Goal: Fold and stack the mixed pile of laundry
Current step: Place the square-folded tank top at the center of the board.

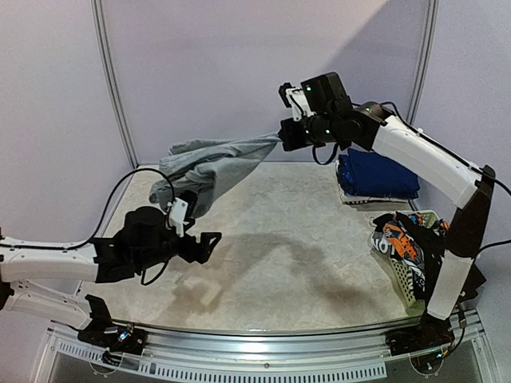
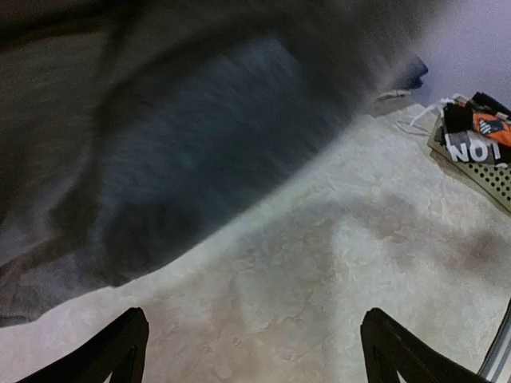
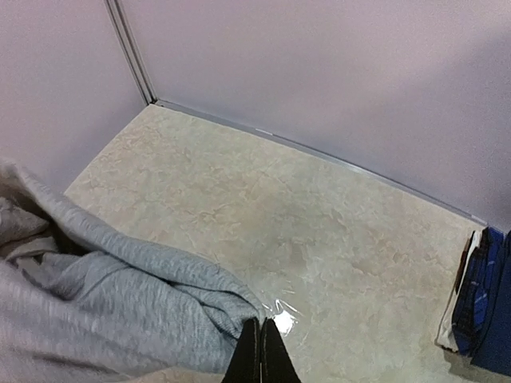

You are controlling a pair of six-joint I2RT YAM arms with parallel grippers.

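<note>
Top external view: the grey shirt is held clear of the table by one end, which is pinched in the right gripper high above the far middle of the surface. From that point the cloth is drawn out as a long, loosely bunched band sloping down to the left, and its lower end hangs just behind the left gripper. The left gripper's jaws are spread wide and nothing is held between them.

Right wrist view: the right gripper is pressed together on a folded edge of the shirt. The fabric is seen to be a soft, heathered light-grey knit gathered in deep folds.

Left wrist view: the shirt fills the upper left as a blurred dark-grey mass above the open fingers; no detail of it can be made out there.

The remaining laundry is set at the right side of the table. A folded navy blue stack lies at the far right. An orange-black-white printed garment is heaped with black cloth in the pale green lattice basket nearer the right arm.
</note>
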